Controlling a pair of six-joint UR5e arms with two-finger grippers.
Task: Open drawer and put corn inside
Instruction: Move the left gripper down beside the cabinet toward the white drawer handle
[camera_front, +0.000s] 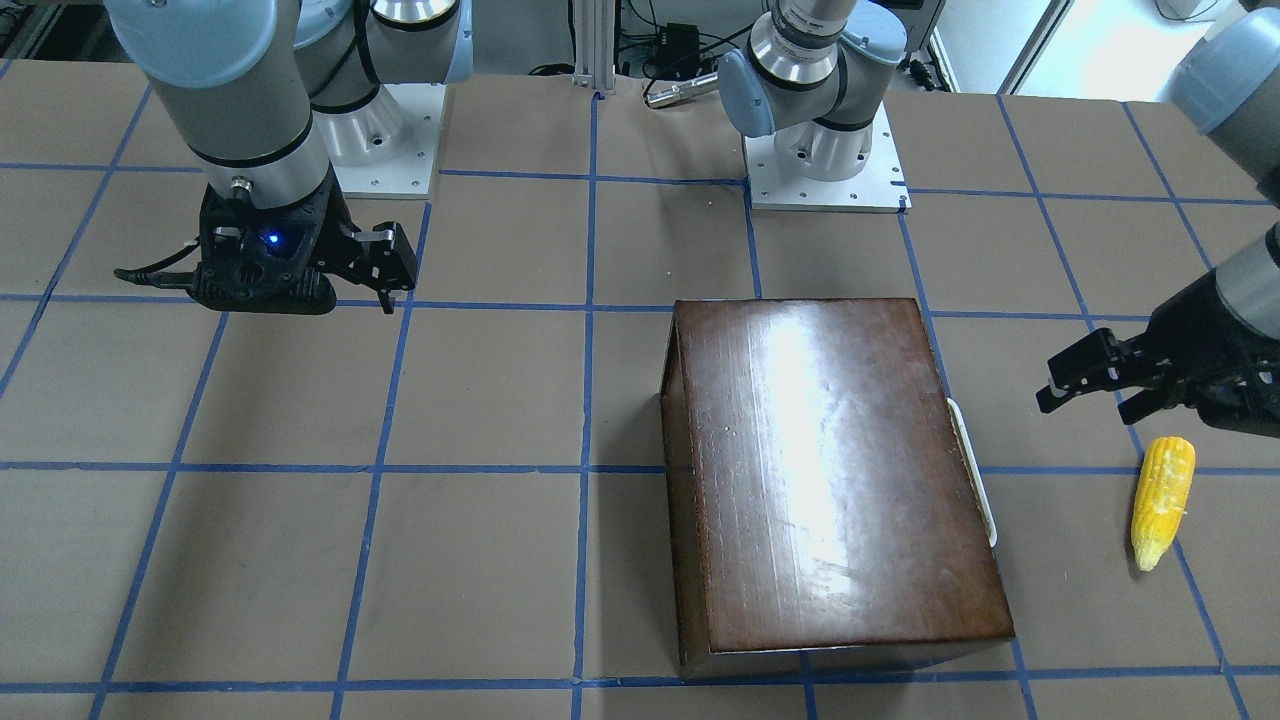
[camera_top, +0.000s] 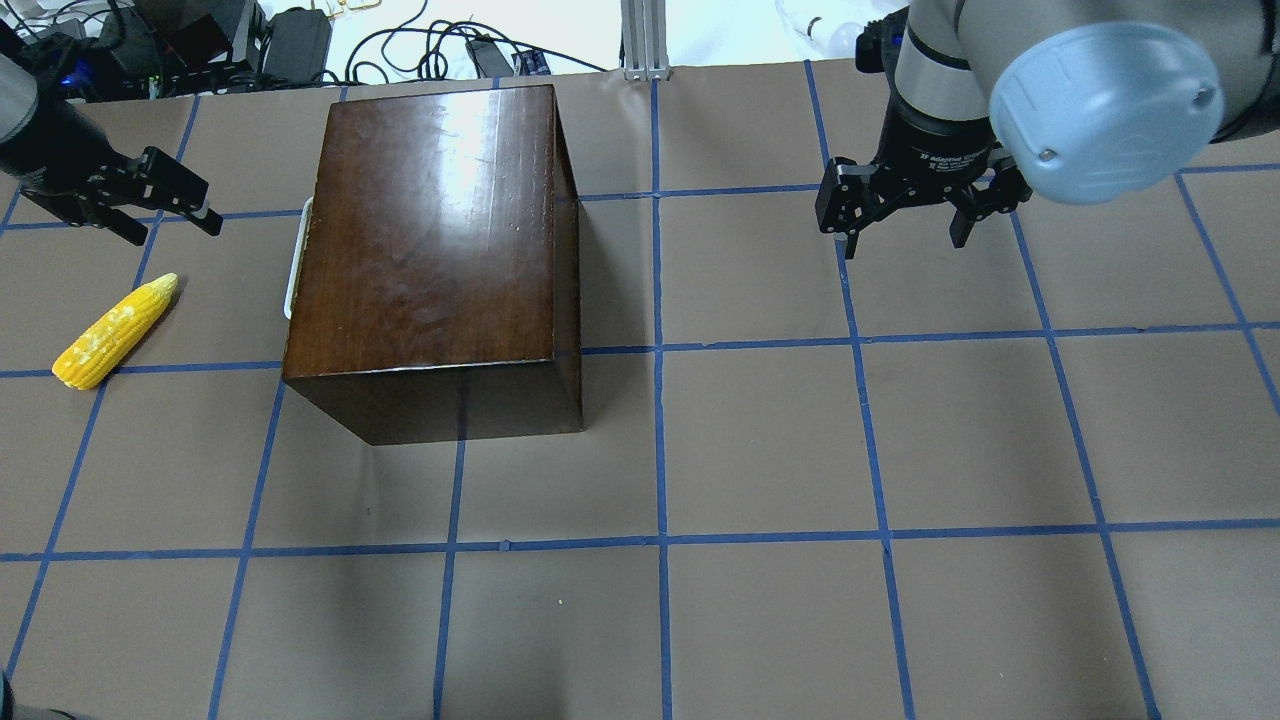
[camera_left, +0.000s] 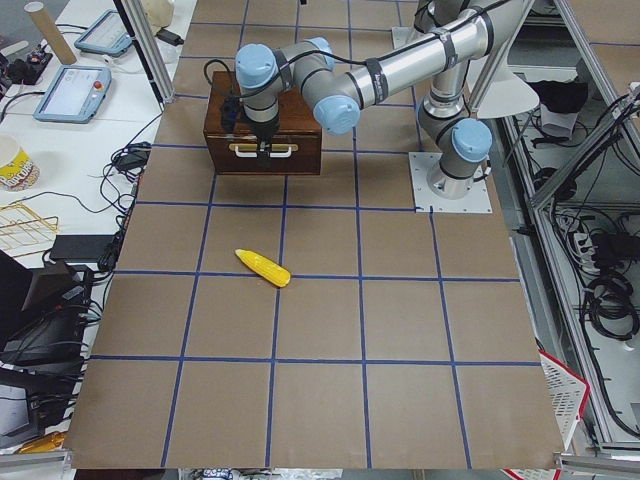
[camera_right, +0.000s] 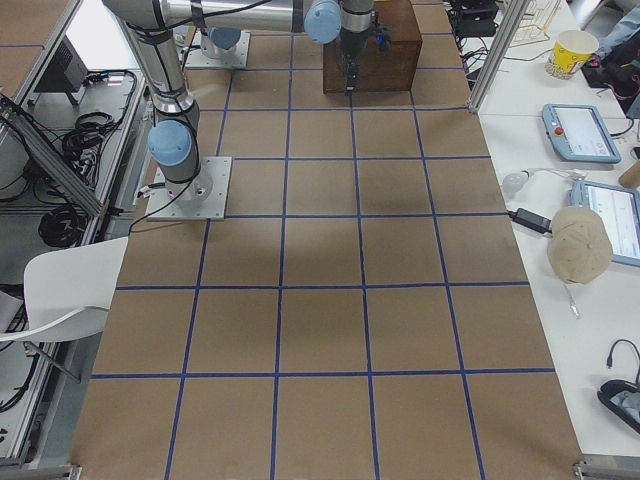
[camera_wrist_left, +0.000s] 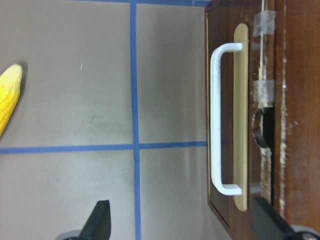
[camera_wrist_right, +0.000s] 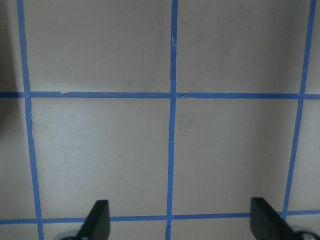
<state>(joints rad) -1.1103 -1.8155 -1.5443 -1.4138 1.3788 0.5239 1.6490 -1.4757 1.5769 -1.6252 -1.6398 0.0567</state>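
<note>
The left gripper (camera_top: 178, 235) hangs with its jaws spread wide and nothing between them, over the table (camera_top: 760, 440) on the robot's left of the dark box (camera_top: 430, 230). Its wrist view looks down past both fingertips at the cream handle (camera_wrist_left: 215, 120), which sits between them and nearer one finger than the other. The handle's bar runs crosswise to the line from finger to finger, so the jaws seem already turned to straddle it rather than lie along it. The drawer (camera_left: 300, 152) is shut, its front flush with the box and facing the robot's left, straight toward this gripper. The handle's long axis follows that front, running from the robot's side of the table toward the far side. Any pull would therefore have to go leftward, away from the box. The corn (camera_top: 115, 332) lies flat on the table, on the same side as the handle but clear of the box. It is near the left gripper and somewhat farther from the robot, set on a slant with its pointed end toward the box. It may sit close to where a long drawer would slide out, which I would watch. The right gripper (camera_top: 905, 245) is likewise open and empty, over bare table well apart on the box's other side, so the left arm is plainly the nearer one to both handle and corn
</note>
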